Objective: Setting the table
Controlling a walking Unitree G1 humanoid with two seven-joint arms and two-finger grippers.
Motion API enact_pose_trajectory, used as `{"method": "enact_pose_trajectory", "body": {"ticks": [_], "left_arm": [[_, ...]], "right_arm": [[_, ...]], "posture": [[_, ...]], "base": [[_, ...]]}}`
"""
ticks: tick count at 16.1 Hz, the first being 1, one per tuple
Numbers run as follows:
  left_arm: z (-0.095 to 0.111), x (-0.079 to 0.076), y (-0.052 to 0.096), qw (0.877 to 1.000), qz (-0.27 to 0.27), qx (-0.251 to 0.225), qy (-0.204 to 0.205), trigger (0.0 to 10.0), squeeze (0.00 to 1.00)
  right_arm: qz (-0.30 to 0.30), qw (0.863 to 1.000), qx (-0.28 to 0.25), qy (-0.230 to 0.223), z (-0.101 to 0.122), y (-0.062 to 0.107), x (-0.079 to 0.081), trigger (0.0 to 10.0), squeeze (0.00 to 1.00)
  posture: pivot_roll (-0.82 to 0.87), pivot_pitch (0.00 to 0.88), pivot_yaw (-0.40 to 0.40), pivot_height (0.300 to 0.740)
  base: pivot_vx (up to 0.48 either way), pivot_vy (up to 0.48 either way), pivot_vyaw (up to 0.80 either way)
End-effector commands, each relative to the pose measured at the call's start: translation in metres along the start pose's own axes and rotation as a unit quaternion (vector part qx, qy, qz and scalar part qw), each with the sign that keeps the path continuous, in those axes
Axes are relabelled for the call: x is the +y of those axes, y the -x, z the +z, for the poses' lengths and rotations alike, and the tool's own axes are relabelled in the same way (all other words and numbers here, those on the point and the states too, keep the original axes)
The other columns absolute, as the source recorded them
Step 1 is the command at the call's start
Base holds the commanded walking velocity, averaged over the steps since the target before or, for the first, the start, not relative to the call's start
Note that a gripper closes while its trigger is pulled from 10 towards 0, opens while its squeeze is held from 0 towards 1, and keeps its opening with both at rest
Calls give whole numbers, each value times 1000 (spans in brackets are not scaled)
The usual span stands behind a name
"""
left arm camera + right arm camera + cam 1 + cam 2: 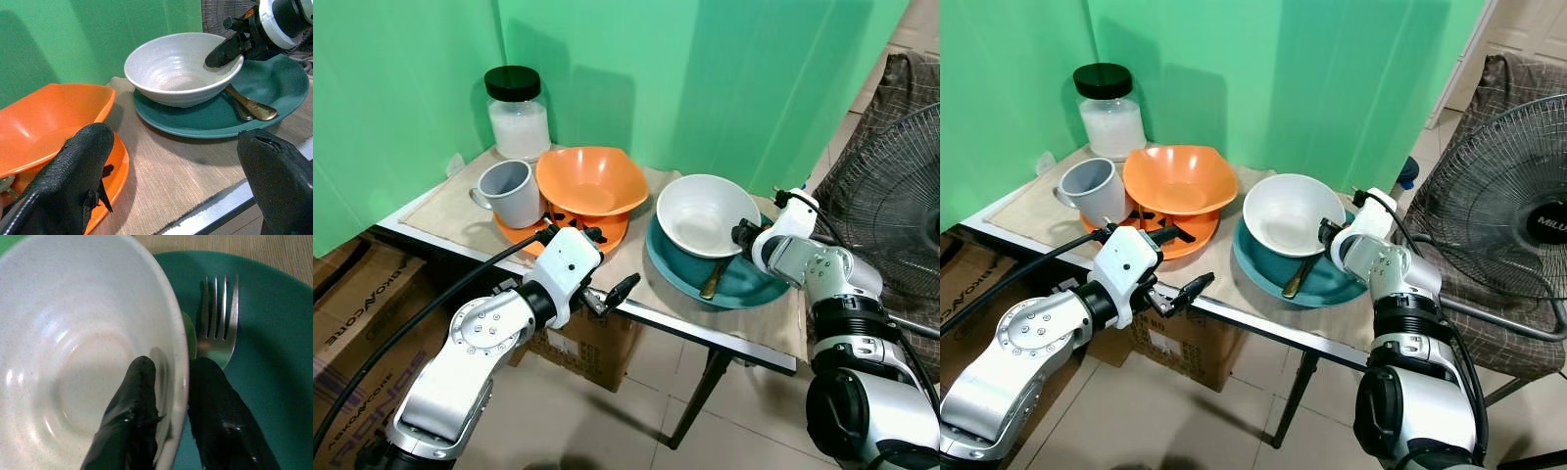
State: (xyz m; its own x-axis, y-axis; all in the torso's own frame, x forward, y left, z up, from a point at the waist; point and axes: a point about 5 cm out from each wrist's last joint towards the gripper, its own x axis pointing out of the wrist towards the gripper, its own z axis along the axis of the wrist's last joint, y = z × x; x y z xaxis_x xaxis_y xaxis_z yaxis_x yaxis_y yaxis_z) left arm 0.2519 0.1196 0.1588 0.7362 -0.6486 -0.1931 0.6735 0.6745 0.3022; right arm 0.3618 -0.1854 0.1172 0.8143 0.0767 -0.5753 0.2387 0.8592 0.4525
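A white bowl sits on a teal plate at the right of the table. My right gripper is shut on the bowl's near-right rim, one finger inside and the other outside. A gold spoon and a fork lie on the teal plate beside the bowl. An orange bowl rests on an orange plate, with a grey mug on that plate's left side. My left gripper hangs open at the table's front edge, in front of the orange plate, holding nothing.
A lidded glass jar of white powder stands at the back left corner. A beige mat covers the table. A floor fan stands close on the right. Cardboard boxes lie under the table on the left.
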Motion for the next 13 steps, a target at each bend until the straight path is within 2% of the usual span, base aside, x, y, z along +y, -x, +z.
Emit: {"method": "enact_pose_trajectory", "body": {"ticks": [1, 8, 11, 13], "left_arm": [[3, 1, -1, 1000, -4, -4, -13, 10000, 184], [4, 13, -8, 999, 14, -11, -28, 10000, 184], [6, 20, -12, 999, 25, -18, -35, 10000, 180], [9, 24, -16, 998, 36, -29, -37, 10000, 180]], "right_arm": [[-2, 1000, -11, -11, 7, 2, -3, 0, 0], [1, 1000, -23, -13, 11, 3, -2, 0, 0], [14, 998, -58, -18, 23, 8, 0, 0, 0], [51, 990, -130, -15, 43, 22, 9, 0, 0]], "posture": [[111, 0, -74, 740], [90, 0, -64, 740], [76, 0, -50, 740], [73, 0, -46, 740]], "base": [[0, 0, 0], [0, 0, 0], [0, 0, 0], [0, 0, 0]]}}
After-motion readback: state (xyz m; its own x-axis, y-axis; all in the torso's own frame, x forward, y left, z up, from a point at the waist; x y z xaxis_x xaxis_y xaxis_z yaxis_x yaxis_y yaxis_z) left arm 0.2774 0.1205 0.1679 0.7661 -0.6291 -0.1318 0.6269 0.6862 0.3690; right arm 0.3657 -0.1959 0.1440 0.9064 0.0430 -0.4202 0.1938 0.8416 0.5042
